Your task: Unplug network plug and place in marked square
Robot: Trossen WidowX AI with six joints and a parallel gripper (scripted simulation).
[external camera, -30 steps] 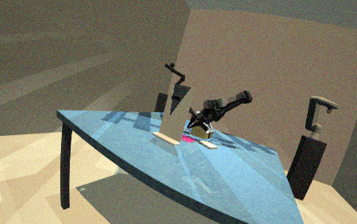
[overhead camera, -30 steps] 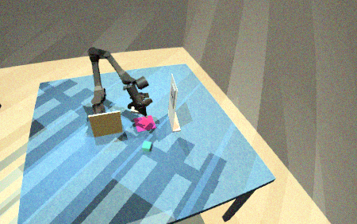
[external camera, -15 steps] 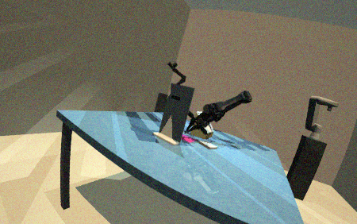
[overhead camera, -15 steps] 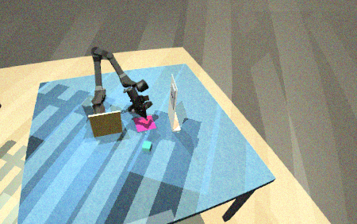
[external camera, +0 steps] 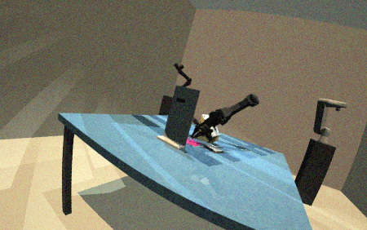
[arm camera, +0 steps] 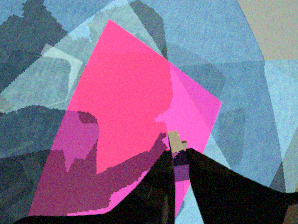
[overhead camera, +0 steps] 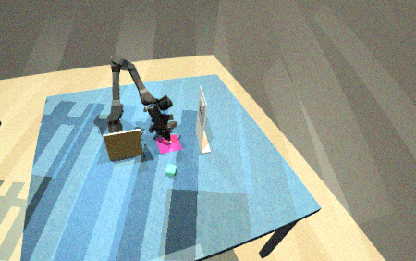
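Flat, saturated pink: the square (arm camera: 127, 116) lies like a sheet of matte paper on the blue table (overhead camera: 240, 185), whose top is streaked with pale and dark angular bands. The wrist view shows two black, smooth, wedge-shaped fingers tapering together, and pinched at their tips is a small beige plug (arm camera: 177, 143), blocky and pale, sitting right over the square's lower right edge. The gripper (arm camera: 177, 156) is clamped tight on that plug, jaws nearly together. From the top, the dark jointed arm (overhead camera: 139, 85) rises from its base, folds at the elbow and drops steeply, wrist bent down over the pink patch. The white panel (overhead camera: 201, 118), thin and upright on a pale foot, stands just beside the square, apart from the gripper. A brown flat board (overhead camera: 123, 144) stands on the other side, and a small mint cube (overhead camera: 170, 169) sits nearer the camera. Whether the plug touches the table cannot be told.
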